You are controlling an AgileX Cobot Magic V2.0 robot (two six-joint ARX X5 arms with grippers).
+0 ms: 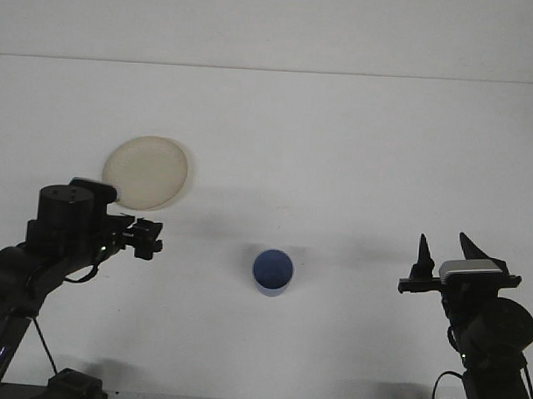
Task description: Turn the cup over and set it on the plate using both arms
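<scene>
Plate (146,172) lies far left on the table (356,141), cream, bare; left gripper (149,238) hangs just below and right of it, pointing toward the middle; whether its fingers are parted or together I cannot tell, too dark and small; cup (272,271) stands near centre, blue, mouth up as far as the view shows, well apart from both grippers and from the plate; right gripper (443,251) sits far right, fingers spread wide, tips pointing up, nothing between them. Step in hand, by my judgement: the left arm's approach to the cup; best done low and level, fingers parted wider than the cup, closing on the wall mid-height, not the rim, so it does not tip or skid; right arm should be ready to take the handover for the flip.
</scene>
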